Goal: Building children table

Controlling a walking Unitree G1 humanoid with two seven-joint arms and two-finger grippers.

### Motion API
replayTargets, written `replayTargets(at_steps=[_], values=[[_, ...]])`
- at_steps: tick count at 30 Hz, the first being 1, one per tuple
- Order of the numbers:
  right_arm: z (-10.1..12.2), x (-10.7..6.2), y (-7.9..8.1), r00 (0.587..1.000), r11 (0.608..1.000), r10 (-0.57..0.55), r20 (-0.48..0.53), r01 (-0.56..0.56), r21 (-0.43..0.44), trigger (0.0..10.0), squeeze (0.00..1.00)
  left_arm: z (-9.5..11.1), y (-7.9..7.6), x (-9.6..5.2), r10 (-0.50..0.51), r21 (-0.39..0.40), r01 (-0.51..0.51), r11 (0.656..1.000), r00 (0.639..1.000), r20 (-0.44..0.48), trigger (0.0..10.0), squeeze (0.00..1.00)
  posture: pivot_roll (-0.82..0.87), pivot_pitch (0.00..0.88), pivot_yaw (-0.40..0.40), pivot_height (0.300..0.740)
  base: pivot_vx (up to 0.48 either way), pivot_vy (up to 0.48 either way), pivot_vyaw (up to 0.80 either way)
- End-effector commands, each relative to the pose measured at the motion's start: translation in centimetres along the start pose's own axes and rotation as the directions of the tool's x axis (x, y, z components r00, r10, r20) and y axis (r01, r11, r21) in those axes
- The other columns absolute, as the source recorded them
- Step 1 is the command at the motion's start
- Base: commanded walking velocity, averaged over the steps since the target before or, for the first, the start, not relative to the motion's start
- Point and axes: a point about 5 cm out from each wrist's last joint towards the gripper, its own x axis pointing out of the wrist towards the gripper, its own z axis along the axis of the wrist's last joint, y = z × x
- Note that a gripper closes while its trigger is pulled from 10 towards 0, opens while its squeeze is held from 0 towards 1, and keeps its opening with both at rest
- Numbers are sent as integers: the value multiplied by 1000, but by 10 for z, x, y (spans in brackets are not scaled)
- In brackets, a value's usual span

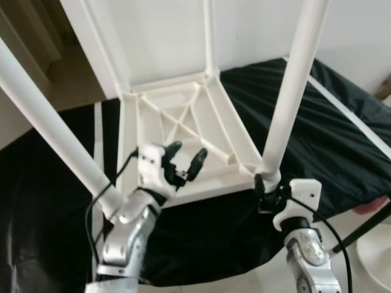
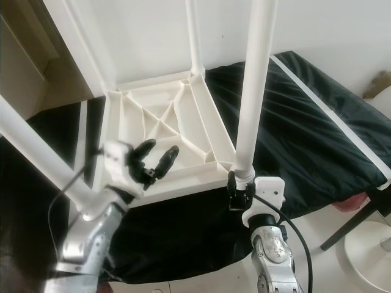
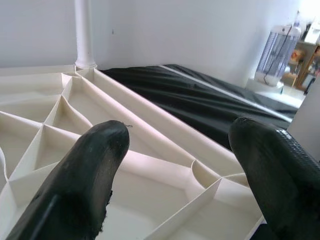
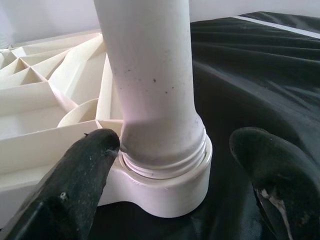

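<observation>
The white children's table lies upside down on a black sheet, its ribbed underside [image 1: 183,122] facing up. White legs stand at all four corners. My left gripper [image 1: 187,152] hovers open just above the ribs near the front edge, holding nothing; ribs [image 3: 165,165] show between its fingers [image 3: 90,170]. My right gripper [image 1: 269,189] is open at the foot of the near right leg [image 4: 150,65], one finger on each side of the threaded socket [image 4: 165,190].
The black sheet [image 1: 317,122] covers a raised work table under and to the right of the children's table. A white wall rises behind. At the lower right stand a white round base [image 1: 379,250] and a slanting black rod [image 1: 360,229]. Pale floor runs along the near edge.
</observation>
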Motion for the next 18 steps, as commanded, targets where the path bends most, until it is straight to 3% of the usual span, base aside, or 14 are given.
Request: replayTargets(at_steps=[1,18], values=[[-3,-1,3,1000,1000,-11,2,11,-4,10000,0,0,1,-8,39,34,-40,999,999,33,10000,0,-30,49,128,740,0,0,0],[1,6,0,998,999,-27,53,28,-19,10000,0,-19,4,-9,154,184,-156,971,988,25,10000,0,-53,24,97,740,0,0,0]])
